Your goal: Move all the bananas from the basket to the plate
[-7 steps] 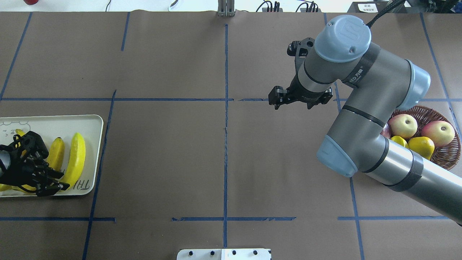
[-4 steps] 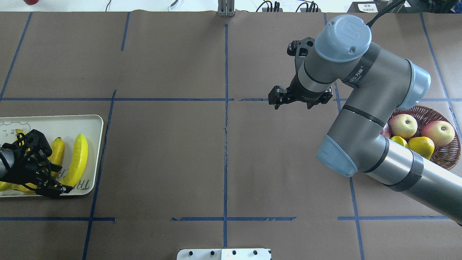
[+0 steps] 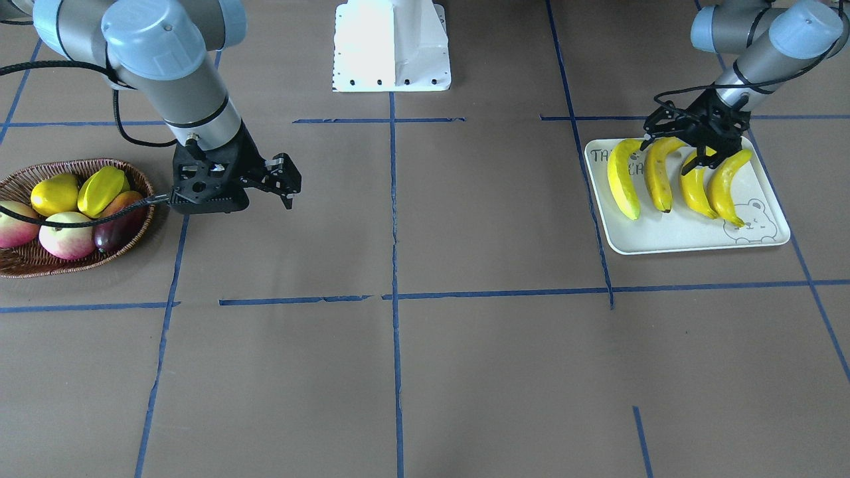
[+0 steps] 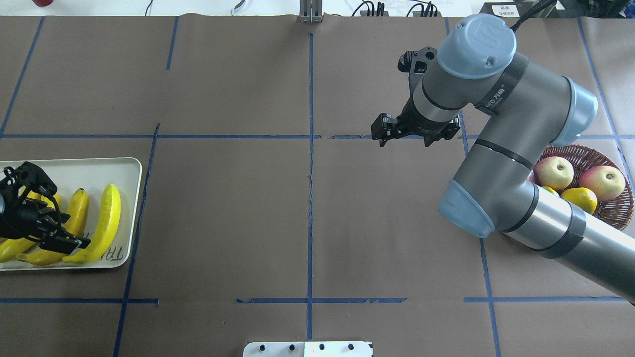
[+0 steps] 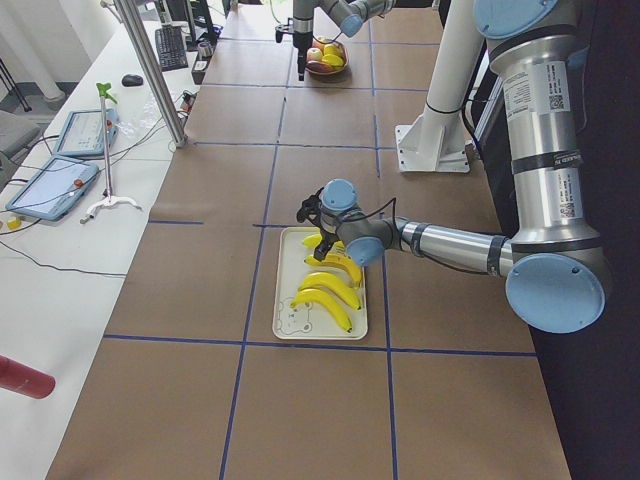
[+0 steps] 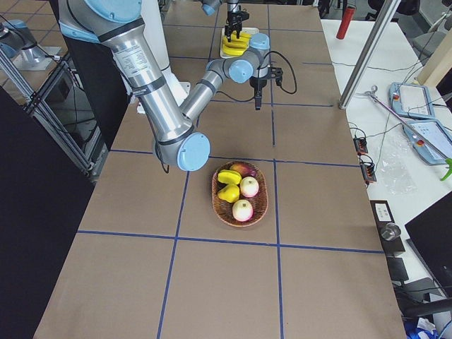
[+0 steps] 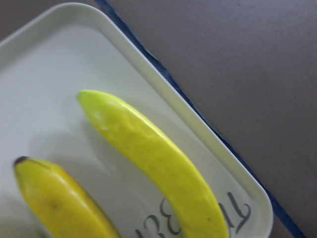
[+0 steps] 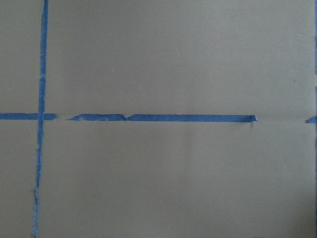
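The left arm is stretched low and nearly level across the table (image 4: 223, 208), as is seen in the left side view. Its wrist is bent so that the left gripper (image 3: 690, 149) is pointed down at the plate (image 3: 671, 234). Its jaws are held apart and nothing is clamped between them.

The bananas (image 3: 624, 180), four in number, are laid side by side on the plate, directly beneath this gripper and reaching out past it on the side away from the robot. Their ends nearest the robot are covered by the fingers, and whether they are touched cannot be told. In the left wrist view two of the bananas are seen lying flat below the gripper, the outer one just inside the plate's rim.

The right arm is folded: the forearm is brought in from the robot's side, the elbow is raised, and the wrist joints are stacked above the right gripper (image 4: 383, 133). This gripper is hung over bare table, well apart from the plate. Nothing is seen in it, and its jaws are apart. Blue tape (image 8: 148, 118) is seen on the table beneath it. The basket (image 3: 26, 267) is set to the right of this gripper, just beside the arm's wrist, and apples (image 3: 63, 239) and other fruit are held in it.
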You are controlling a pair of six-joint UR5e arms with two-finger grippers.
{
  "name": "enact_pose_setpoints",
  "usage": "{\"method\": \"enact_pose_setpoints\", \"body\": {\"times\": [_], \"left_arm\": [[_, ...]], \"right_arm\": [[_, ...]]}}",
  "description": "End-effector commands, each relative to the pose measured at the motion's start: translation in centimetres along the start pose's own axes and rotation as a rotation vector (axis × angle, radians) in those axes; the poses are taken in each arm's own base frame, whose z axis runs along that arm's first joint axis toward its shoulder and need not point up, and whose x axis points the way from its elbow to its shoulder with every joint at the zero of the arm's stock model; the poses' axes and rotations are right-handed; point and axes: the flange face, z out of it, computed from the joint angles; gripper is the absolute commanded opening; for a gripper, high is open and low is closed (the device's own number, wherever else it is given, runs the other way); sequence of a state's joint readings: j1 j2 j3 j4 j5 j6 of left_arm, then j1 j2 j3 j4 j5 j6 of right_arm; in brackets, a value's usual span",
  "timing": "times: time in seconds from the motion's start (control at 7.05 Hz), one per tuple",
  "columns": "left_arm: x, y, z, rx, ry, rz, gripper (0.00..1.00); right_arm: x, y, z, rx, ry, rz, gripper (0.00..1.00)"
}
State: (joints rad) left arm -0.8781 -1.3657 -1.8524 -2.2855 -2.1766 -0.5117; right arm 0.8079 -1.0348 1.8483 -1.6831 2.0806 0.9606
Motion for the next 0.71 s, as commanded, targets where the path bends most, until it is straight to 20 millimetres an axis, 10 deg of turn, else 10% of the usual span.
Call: {"method": "enact_pose_setpoints", "body": {"times": [0.0,0.28,0.57], "left_arm": [[-3.6,-0.6,-2.0,-0.073,-0.101,-0.034,1.0],[-10.0,-3.0,-7.4,-0.14,-0.169,0.0,1.0],[-17.6,-0.3,-11.2,-0.149,-0.214,0.031,1.0]], "right_arm": [[8.5,-2.1,-1.9,-0.017,0.01,-0.083,1.0],[20.6,-3.0,-2.8,-0.045,0.049,-0.226,1.0],[33.1,-0.8,-3.2,-0.093,0.093,-0.395,1.0]]}}
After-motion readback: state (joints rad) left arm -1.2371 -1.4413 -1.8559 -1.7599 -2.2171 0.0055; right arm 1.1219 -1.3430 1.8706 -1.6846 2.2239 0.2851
